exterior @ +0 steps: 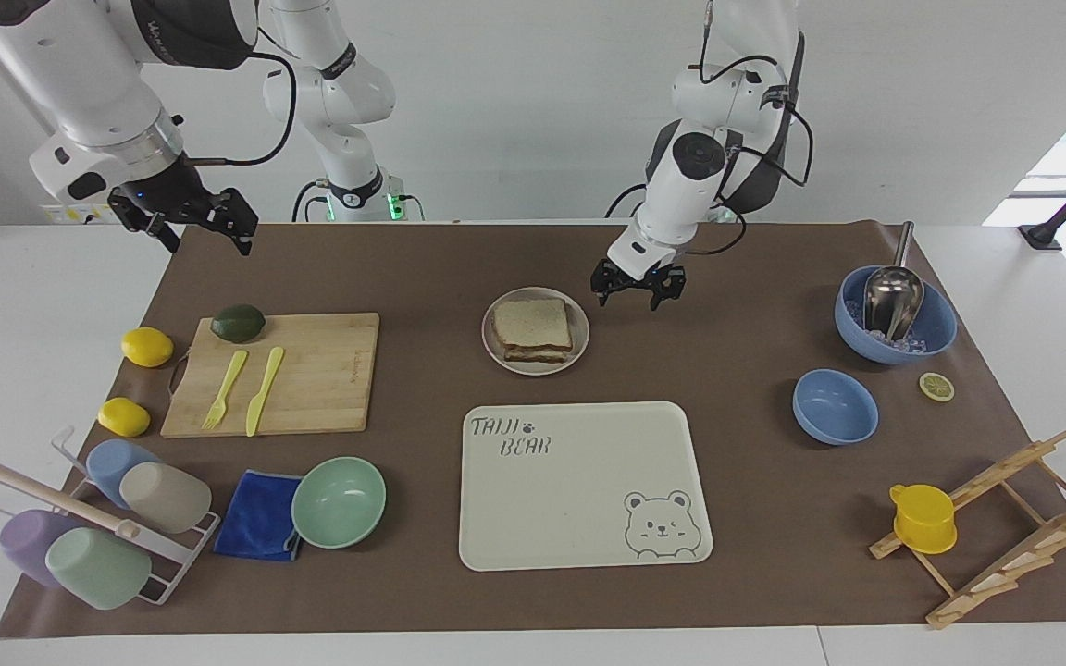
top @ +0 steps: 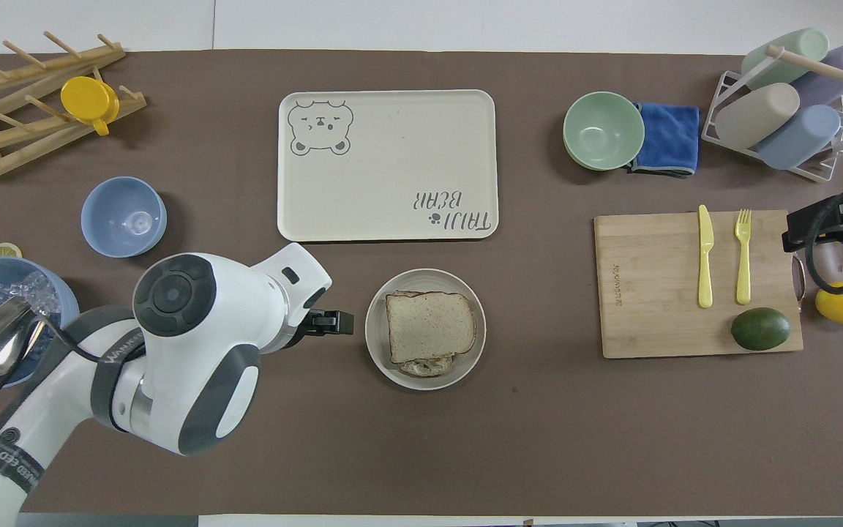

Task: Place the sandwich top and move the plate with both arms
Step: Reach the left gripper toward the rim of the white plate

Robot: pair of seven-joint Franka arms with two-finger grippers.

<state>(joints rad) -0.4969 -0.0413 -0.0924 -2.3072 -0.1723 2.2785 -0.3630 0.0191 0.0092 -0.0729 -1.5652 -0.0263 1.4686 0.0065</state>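
The sandwich top (exterior: 533, 322) (top: 430, 326), a pale speckled bread slice with a brown crust, lies on the filling and lower slice on the round beige plate (exterior: 535, 368) (top: 375, 331) at mid-table. My left gripper (exterior: 630, 298) (top: 341, 322) hangs low just beside the plate's rim, toward the left arm's end, open and holding nothing. My right gripper (exterior: 209, 245) (top: 802, 234) is open and holds nothing, high over the cutting board's outer end by a lemon.
A cream bear tray (exterior: 496, 546) lies farther from the robots than the plate. Cutting board (exterior: 329, 370) carries avocado, fork and knife; lemons, mint bowl (exterior: 339, 501), cloth and cup rack sit nearby. Blue bowls (exterior: 835, 405), scoop, lemon slice and wooden rack stand at the left arm's end.
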